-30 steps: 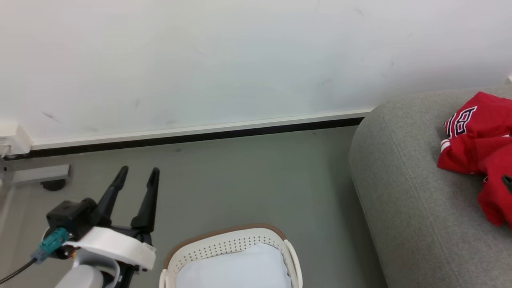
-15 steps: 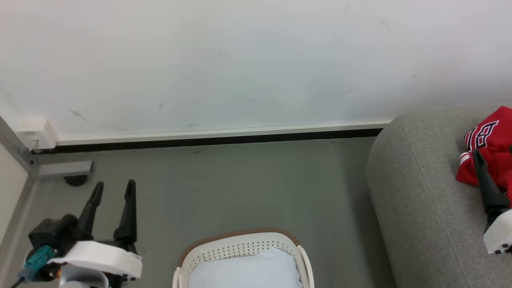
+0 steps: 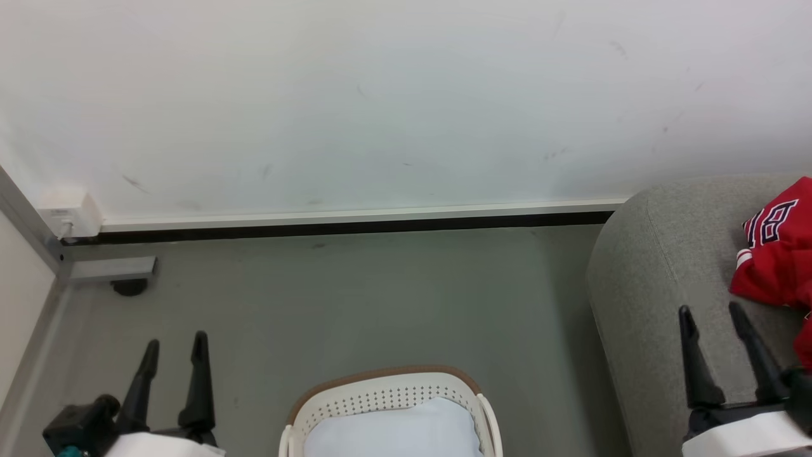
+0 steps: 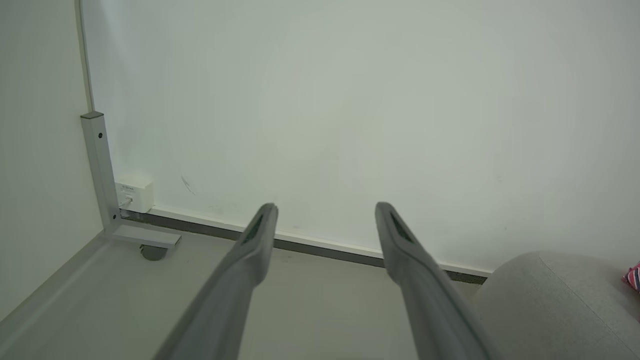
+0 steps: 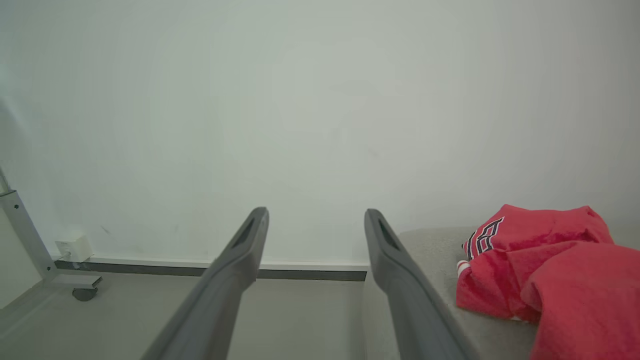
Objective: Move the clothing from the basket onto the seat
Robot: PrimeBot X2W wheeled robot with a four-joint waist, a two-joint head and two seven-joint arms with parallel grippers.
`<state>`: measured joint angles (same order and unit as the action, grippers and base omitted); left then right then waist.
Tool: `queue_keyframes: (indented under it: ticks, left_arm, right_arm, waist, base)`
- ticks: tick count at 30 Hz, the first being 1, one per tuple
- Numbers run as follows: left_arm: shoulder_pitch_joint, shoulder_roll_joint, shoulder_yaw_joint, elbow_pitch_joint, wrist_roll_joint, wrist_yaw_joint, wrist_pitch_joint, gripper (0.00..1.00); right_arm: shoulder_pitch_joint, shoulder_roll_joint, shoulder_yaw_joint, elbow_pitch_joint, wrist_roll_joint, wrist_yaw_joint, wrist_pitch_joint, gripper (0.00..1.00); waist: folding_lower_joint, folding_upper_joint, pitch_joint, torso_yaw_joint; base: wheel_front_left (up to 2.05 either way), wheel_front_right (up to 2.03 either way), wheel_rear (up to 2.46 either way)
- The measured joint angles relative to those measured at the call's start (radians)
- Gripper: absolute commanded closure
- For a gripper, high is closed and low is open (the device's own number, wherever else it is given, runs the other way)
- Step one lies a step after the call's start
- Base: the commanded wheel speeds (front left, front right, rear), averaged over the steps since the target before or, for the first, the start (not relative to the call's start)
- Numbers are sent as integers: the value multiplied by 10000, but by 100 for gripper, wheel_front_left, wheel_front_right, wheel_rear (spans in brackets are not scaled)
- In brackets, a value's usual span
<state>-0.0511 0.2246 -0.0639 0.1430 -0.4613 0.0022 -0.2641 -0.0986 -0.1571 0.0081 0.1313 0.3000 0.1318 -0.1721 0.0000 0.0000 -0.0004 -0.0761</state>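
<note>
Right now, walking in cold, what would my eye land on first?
The bright red clothing heaped on the grey seat at the right jumps out against the pale wall. Next come the robot's left gripper and right gripper, dark-fingered and open, flanking the cream basket at the bottom middle.

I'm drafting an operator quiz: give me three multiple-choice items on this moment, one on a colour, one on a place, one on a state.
1. The basket has a rim band that is: A brown; B blue; C green.
2. The red clothing lies: A inside the basket; B on the seat; C over the basket's rim.
3. The right gripper is: A open, holding nothing; B shut on the clothing; C shut, empty.
Answers: 1 A, the band atop the perforated wall is brown. 2 B, the heap rests on grey upholstery. 3 A, its fingers stand apart with nothing between.
</note>
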Motion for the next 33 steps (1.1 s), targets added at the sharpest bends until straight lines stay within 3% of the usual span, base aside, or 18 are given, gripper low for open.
queue_keyframes:
  ticks: [11, 33]
  left_arm:
    - [105, -941, 878, 573, 1290, -909, 2, 0]
    - [-95, -1350, 1306, 780, 1956, -1298, 2, 0]
  right_arm:
    - [-581, 163, 986, 1519, 128, 0, -849, 0]
    - [-782, 295, 1354, 1653, 98, 0, -903, 0]
  waist:
    - [0, 0, -10, 24]
    - [0, 0, 21, 39]
  base:
    - [0, 0, 0]
    - [0, 0, 0]
